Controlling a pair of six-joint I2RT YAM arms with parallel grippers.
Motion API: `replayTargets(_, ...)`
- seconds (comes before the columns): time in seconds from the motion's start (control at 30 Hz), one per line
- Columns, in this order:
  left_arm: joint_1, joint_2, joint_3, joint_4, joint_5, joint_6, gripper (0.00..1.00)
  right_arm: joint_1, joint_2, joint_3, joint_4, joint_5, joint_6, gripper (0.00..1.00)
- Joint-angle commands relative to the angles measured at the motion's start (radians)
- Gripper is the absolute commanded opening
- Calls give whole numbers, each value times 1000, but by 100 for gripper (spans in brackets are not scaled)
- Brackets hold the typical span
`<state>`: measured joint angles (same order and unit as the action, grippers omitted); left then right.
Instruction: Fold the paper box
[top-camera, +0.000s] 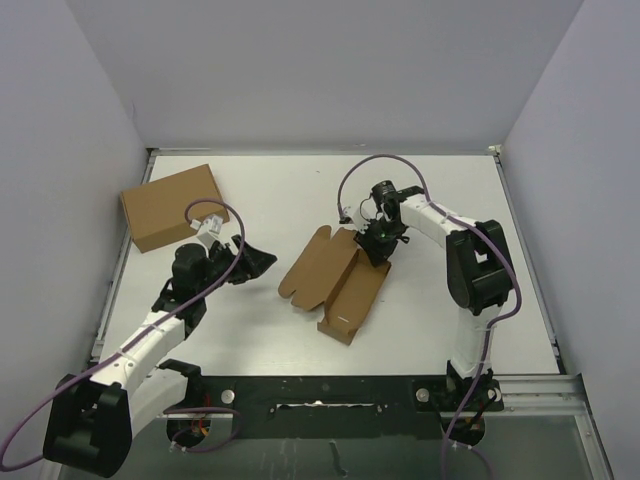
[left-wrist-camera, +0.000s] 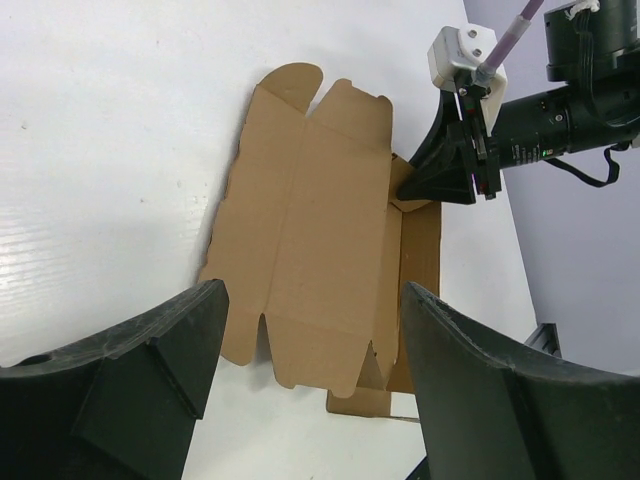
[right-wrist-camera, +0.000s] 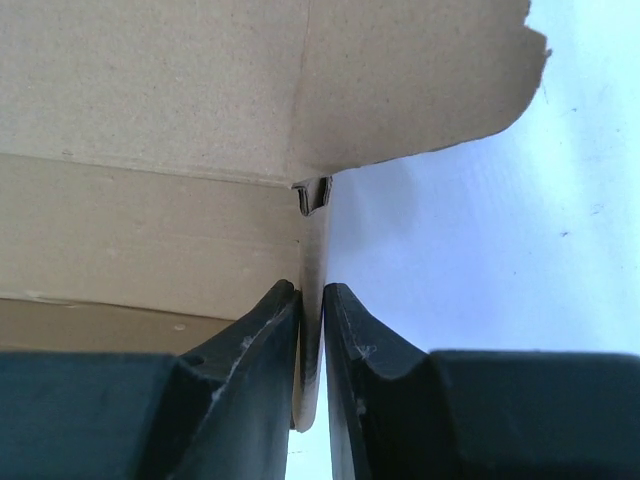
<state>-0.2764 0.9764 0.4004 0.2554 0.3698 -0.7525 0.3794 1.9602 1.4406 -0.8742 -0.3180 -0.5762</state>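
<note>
at the far left of the table (top-camera: 290, 190) a plain cardboard box (top-camera: 170, 207) lies well apart from the work. next comes the left gripper (top-camera: 258, 262), spread wide and holding nothing. it is aimed rightward at the paper box (top-camera: 335, 285), near it but not touching.

the paper box sits about mid-table, partly folded. its long axis runs on a diagonal from the near edge up toward the far right. the unfolded lid panel lies flat along its left side, facing the left gripper, and the raised tray runs along its right side. the rounded tabs stick out at both the near and far ends.

at the far end of the tray is the right gripper (top-camera: 381, 240). its fingers are pressed close on either side of a thin upright cardboard wall, pinching it with hardly any gap. so the right arm is the one in contact, at the far right corner. the left gripper has the flat lid's long edge straight ahead of it, and i judge any lift of the lid would start from that side.
</note>
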Motion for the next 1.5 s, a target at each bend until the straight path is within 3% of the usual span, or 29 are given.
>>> replayTargets(0.0,11,-2,-6,77,2,-7,69,0,-3,-6,32,-4,-3,19)
replayTargets(0.37,14,2,-18,96,10,-17,68,5,-20,-54,99,35,3,23)
replayTargets(0.4,14,4,-18,97,12,-18,68,7,-21,-59,114,53,6,18)
replayTargets(0.43,15,5,-19,99,14,-19,68,9,-20,-64,123,76,12,4)
replayTargets(0.47,15,6,-20,100,14,-19,68,10,-23,-68,131,94,16,0)
replayTargets(0.67,14,7,-25,106,14,-22,68,21,-46,-78,138,124,16,0)
replayTargets(0.83,14,10,-27,110,18,-24,68,19,-58,-72,130,82,19,31)
replayTargets(0.97,14,6,-31,110,18,-26,68,15,-86,-80,146,46,25,44)
replayTargets(1.17,14,16,-32,121,24,-30,68,14,-123,-115,221,46,48,43)
replayTargets(1.47,15,25,-35,136,29,-37,68,15,-112,-152,284,84,54,35)
